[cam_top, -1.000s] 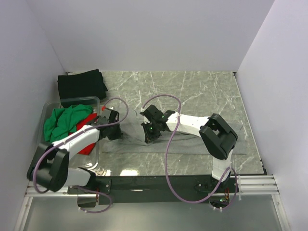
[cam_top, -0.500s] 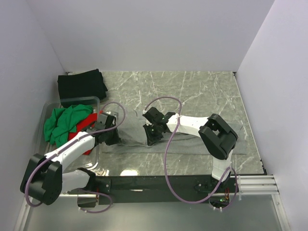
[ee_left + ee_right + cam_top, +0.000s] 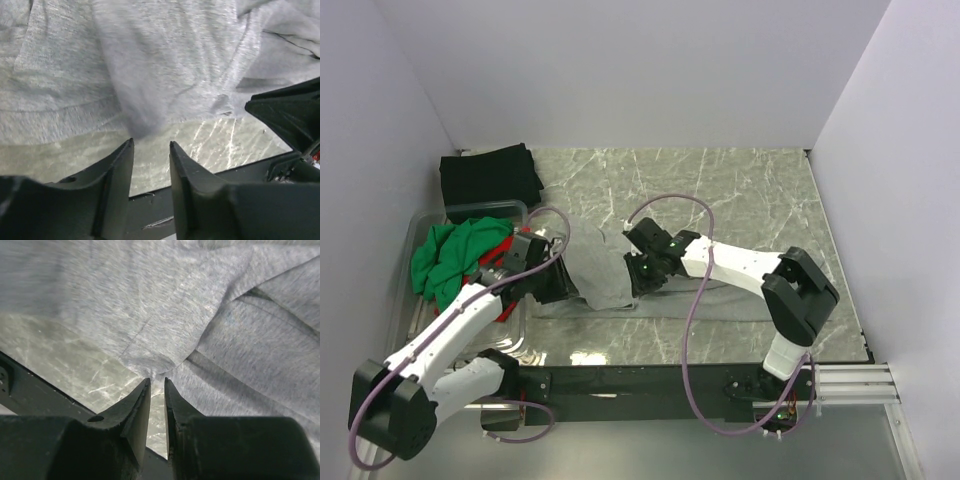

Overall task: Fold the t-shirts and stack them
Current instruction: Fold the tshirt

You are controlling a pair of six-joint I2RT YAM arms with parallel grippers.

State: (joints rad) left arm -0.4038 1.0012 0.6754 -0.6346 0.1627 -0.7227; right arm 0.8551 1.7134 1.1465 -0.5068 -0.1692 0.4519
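The left part of the grey shirt [image 3: 603,268] was already folded over toward the middle a second ago. It now lies as a rumpled flap between the two grippers, on top of the rest of the shirt, which is spread along the near side of the table [image 3: 740,190]. The jaws, closed a second ago, have parted.

The left gripper [image 3: 151,145] stands partly open with bare table showing between its fingers. The cloth edge hangs just past the tips, not in them. The right gripper [image 3: 156,381] shows only a narrow gap. A corner of the grey cloth sits right at its tips, and it looks free, though the view is too close to be sure.

The black shirt [image 3: 490,175] lies folded in the far left corner. The green shirt [image 3: 448,255] and the red shirt [image 3: 495,260] are heaped in the clear bin [image 3: 470,212] beside the left arm.

The main risk is snagging: if either arm draws back low, a fingertip could catch the loose edge and drag the flap open again. The flap is also creased and skewed, so a further fold over it would likely come out crooked.

No logo, label or writing can be read in any view.
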